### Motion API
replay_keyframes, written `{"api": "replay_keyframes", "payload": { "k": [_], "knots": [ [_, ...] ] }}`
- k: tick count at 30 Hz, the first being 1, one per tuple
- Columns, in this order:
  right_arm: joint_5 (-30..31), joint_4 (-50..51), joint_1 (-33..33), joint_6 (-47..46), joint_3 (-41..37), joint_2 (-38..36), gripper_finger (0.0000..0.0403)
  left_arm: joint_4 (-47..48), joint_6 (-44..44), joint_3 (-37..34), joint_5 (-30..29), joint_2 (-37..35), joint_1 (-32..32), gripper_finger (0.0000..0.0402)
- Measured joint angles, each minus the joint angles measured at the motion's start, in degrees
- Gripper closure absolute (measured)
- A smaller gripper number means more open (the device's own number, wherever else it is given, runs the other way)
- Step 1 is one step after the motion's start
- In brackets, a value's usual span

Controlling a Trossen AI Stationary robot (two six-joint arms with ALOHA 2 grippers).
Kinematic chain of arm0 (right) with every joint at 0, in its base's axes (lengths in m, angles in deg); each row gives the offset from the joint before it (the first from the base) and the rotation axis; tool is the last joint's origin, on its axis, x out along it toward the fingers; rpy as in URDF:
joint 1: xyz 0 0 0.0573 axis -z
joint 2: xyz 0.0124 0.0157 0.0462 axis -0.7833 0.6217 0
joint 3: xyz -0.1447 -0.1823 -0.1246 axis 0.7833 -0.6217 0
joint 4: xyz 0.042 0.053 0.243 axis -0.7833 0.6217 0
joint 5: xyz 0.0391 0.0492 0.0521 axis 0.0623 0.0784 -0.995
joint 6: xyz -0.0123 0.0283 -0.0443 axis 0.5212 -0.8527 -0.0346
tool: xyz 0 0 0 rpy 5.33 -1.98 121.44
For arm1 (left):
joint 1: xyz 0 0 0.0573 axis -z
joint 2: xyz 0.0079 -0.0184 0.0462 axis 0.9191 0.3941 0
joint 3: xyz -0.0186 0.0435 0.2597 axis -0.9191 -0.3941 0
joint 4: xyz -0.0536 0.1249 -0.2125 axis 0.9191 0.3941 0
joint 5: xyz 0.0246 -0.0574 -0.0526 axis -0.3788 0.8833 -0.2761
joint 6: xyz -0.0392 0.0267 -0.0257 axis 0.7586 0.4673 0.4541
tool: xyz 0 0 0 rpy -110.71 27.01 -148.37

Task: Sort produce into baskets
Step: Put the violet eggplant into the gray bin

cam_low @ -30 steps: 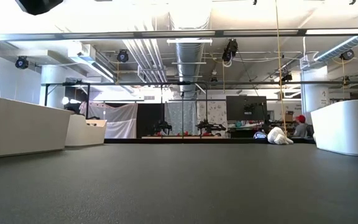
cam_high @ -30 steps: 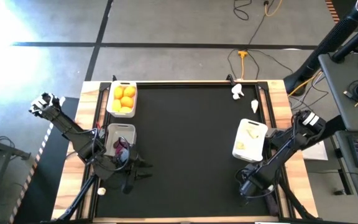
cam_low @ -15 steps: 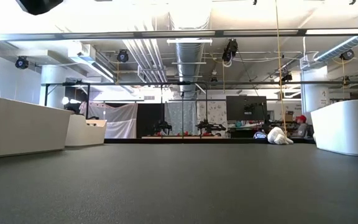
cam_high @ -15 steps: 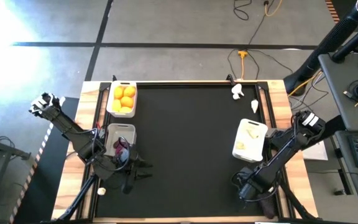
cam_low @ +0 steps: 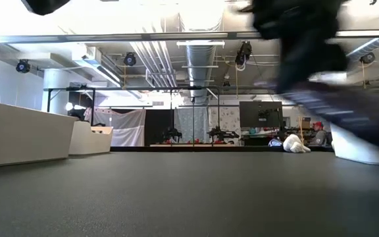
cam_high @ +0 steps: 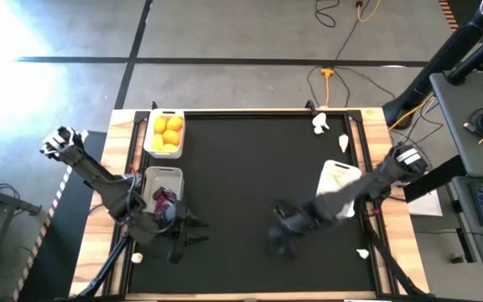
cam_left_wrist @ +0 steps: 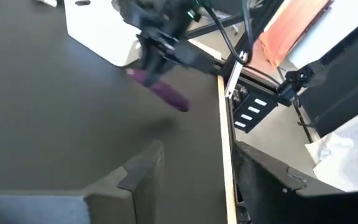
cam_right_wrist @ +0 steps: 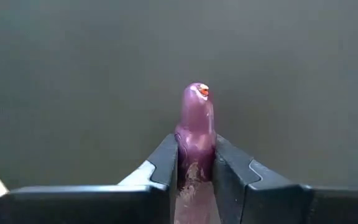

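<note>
My right gripper [cam_high: 282, 235] hangs blurred over the black mat, a little right of its middle, shut on a purple eggplant [cam_right_wrist: 195, 118]. The left wrist view shows that eggplant [cam_left_wrist: 161, 92] under the dark gripper. My left gripper [cam_left_wrist: 191, 171] stands open near the left front of the mat, beside a white basket [cam_high: 163, 174] with dark eggplants in it. Farther back stands a basket of yellow-orange citrus [cam_high: 167, 132]. At the right a third basket [cam_high: 335, 188] holds pale garlic. Two garlic bulbs [cam_high: 319, 124] lie at the far right corner. My right gripper pinches the eggplant between its two fingers at one end [cam_right_wrist: 196, 149]. The eggplant lies in line with the fingers, and its rounded free end [cam_right_wrist: 197, 93] sticks out past the fingertips. The fingers slant downward from above. The eggplant is lifted clear of the mat.
A white piece [cam_high: 363, 252] lies on the black mat at the near right, and a small white one [cam_high: 137, 257] on the near left edge. The middle of the mat [cam_high: 250, 168] is bare. Cables and a desk stand beyond the right edge.
My right gripper has swung from the near right corner toward the table's left, out over the mat, rising as it went. It now carries the eggplant clear of the mat. My left arm has kept still.
</note>
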Motion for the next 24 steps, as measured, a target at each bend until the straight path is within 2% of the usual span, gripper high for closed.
{"api": "replay_keyframes", "payload": {
  "k": [5,10,16,19,24],
  "knots": [
    [-0.5,-6.1,9.7,11.7,3.2,4.9,0.0339,1.6,5.4,0.0,0.3,1.2,0.0,0.0187],
    [-1.4,-6.9,16.3,14.8,7.0,11.1,0.0338,2.7,10.3,0.0,0.0,3.0,0.0,0.0117],
    [-1.5,-7.4,19.7,14.3,12.9,17.4,0.0331,2.2,14.8,0.0,-0.4,8.2,-0.2,0.0050],
    [-2.6,-7.2,20.8,13.6,15.4,19.6,0.0304,2.4,18.4,0.0,-3.2,11.2,-0.4,0.0039],
    [-5.5,-6.4,22.3,13.4,17.6,19.9,0.0226,1.0,23.7,0.0,-6.7,15.9,-1.5,0.0038]
  ]
}}
